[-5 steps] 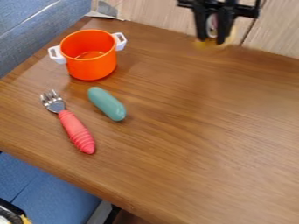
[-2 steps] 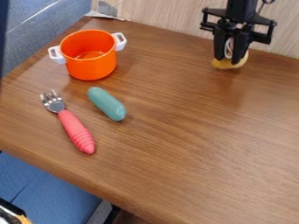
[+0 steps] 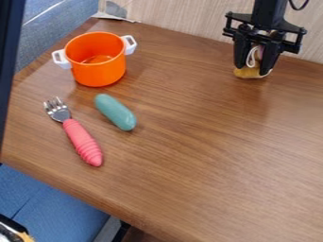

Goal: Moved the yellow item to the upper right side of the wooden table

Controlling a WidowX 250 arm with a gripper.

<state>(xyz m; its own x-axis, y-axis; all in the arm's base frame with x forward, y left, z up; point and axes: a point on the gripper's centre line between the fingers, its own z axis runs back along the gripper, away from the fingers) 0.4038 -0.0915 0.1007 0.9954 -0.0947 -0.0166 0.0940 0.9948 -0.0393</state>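
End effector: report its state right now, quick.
End effector: closed on the yellow item, at the upper right of the wooden table.

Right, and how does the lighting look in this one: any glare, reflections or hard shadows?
Camera view: light looks diffuse, with no hard-edged shadows; a pale sheen lies over the lower right of the wooden table; a dim, darker reflection shows on the wood below the end effector; faint shade sits just right of the orange pot; a soft highlight shows on the teal object.
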